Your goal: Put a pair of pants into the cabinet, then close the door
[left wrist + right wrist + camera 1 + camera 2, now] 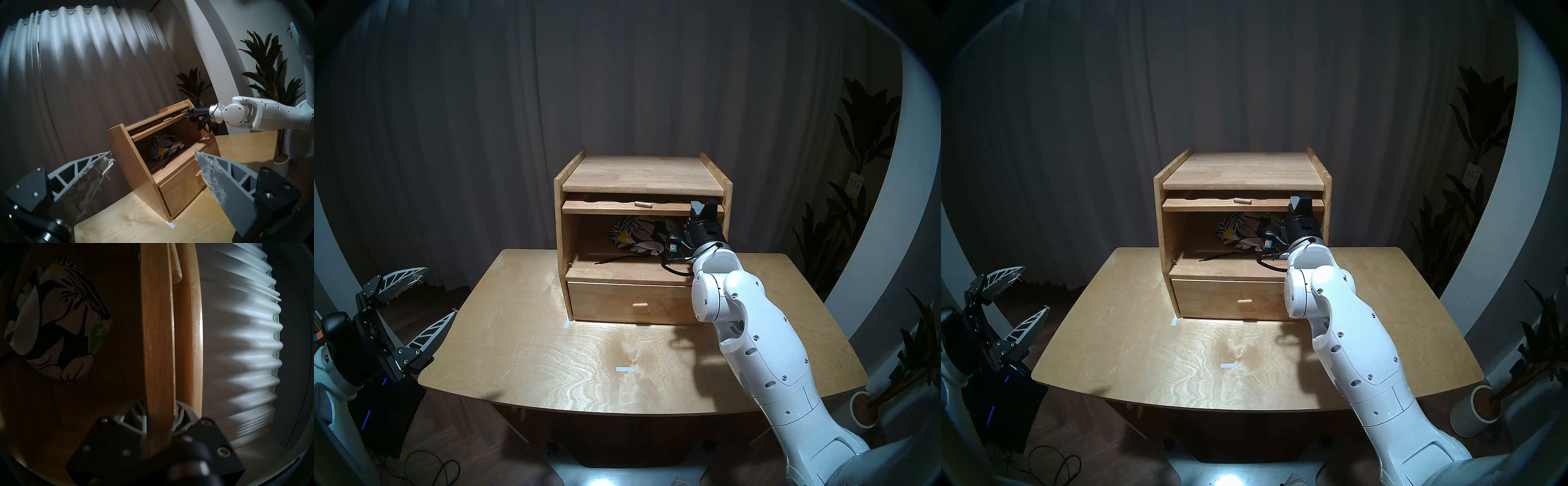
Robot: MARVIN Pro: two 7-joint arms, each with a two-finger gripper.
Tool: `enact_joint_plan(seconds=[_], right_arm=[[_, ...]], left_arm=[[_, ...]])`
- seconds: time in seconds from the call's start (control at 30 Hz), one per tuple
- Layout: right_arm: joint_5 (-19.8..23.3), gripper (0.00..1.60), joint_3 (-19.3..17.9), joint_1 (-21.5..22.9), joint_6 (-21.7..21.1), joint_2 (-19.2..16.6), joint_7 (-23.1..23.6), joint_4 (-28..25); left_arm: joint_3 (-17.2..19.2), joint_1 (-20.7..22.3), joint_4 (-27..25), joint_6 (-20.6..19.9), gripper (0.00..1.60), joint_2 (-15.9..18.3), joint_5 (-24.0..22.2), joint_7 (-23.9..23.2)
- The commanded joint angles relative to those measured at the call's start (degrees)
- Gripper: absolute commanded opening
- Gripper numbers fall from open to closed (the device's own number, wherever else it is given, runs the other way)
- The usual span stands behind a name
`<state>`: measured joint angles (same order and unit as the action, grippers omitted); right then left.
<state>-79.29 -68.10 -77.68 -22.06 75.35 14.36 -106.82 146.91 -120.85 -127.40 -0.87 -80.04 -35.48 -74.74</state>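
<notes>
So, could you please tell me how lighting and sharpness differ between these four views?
Head views: dim room, bright glare on the table. Left wrist: sharp, curtain brightly lit. Right wrist: cabinet interior dark, pants soft, near fingers blurred.

The room was dim, and a dark fisheye rim curved every edge. Light fell from above and in front, leaving a pale glare on the bench (619, 353) before the cabinet (639, 176), and the right arm (765, 342) cast a soft shadow to its left. The cabinet's interior lay in shade. Streaks of light crossed the curtain (85, 50) in both wrist views. In the right wrist view the hand (158, 428) at the bottom was blurred, close to the lens.
</notes>
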Motion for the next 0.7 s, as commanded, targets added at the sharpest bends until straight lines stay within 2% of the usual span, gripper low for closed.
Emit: enact_joint_plan(seconds=[0.0, 0.17, 0.3, 0.37, 0.57, 0.67], right_arm=[[1.27, 0.0, 5.08, -6.62, 0.66, -2.0, 1.94, -1.35], [1.44, 0.0, 5.86, -7.12, -0.92, -4.21, 1.68, -2.72], [0.67, 0.0, 4.98, -9.04, -1.69, -4.21, 0.15, -3.79], [0.1, 1.6, 4.65, -8.78, -1.79, -4.48, -0.15, -3.72], [0.82, 1.6, 3.88, -5.39, -1.62, -4.24, -1.1, -2.46], [0.52, 1.6, 4.82, -4.06, -1.04, -4.14, -0.14, -3.0]], left_arm=[[0.03, -0.02, -0.2, -0.07, 1.6, -0.1, -0.15, -0.02], [0.04, -0.02, -0.22, -0.09, 1.6, -0.11, -0.16, -0.02], [0.04, -0.02, -0.23, -0.11, 1.6, -0.13, -0.17, -0.02], [0.05, -0.02, -0.24, -0.12, 1.6, -0.14, -0.18, -0.02], [0.08, -0.04, -0.3, -0.2, 1.6, -0.18, -0.22, -0.01], [0.08, -0.03, -0.29, -0.19, 1.6, -0.18, -0.2, -0.02]])
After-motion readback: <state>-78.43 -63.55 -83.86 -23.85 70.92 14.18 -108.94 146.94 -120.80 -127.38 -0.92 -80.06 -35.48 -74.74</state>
